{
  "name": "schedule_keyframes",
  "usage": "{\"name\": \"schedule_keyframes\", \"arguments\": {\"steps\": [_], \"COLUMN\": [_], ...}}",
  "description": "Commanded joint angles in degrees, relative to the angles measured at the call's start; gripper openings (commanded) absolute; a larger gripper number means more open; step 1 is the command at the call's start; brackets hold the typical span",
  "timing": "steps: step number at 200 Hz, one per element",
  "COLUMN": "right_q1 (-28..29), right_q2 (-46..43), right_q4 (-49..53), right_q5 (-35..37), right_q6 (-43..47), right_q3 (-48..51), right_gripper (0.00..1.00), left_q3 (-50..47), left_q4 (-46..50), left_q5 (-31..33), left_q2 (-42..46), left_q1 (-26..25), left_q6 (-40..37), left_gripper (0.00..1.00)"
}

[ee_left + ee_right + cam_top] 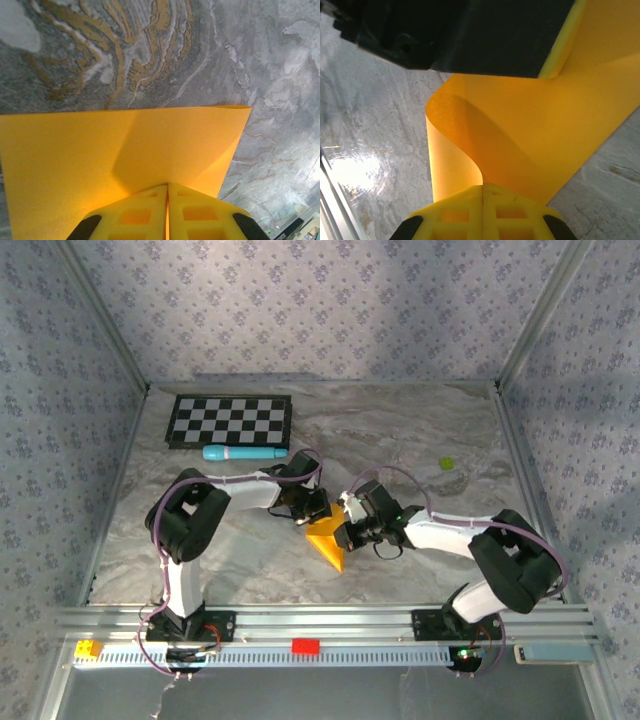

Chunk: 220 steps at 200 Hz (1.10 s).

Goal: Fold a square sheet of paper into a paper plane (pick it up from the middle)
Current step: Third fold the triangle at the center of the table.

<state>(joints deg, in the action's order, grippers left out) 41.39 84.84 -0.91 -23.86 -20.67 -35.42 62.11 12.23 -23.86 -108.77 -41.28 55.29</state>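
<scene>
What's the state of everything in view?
paper: bent into a curl, pinched at two edges, no dart shape yet
left gripper: shut on the paper
right gripper: shut on the paper
checkerboard: flat on the table, far left
cylinder: on its side, just in front of the checkerboard
green bit: loose on the table, far right

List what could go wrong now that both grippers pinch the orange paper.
1. The left gripper and right gripper are both shut on the square sheet of paper; pulling apart could tear it.
2. The sheet bows in a loose curl beside the right gripper, so pressing down now may set a crooked crease.
3. The two grippers sit very close, so they might collide.
</scene>
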Motion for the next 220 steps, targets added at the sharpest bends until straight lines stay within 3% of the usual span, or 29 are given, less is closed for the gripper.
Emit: {"name": "schedule_keyframes", "arguments": {"steps": [1,220], "right_q1": [0.20,1.64], "right_q2": [0.83,3.35], "right_q4": [2.48,5.73], "right_q5": [2.36,6.46], "right_q6": [1.68,1.78], "right_q3": [-1.88,-4.05], "right_gripper": [0.00,0.00], "left_q3": [-1.29,-1.02], "left_q4": [3.20,4.49], "left_q5": [2.50,3.18], "left_q2": [-1.15,-0.13], "left_q1": [-0.44,-0.58], "left_q6": [-0.71,-0.64], "left_gripper": [0.09,0.08]}}
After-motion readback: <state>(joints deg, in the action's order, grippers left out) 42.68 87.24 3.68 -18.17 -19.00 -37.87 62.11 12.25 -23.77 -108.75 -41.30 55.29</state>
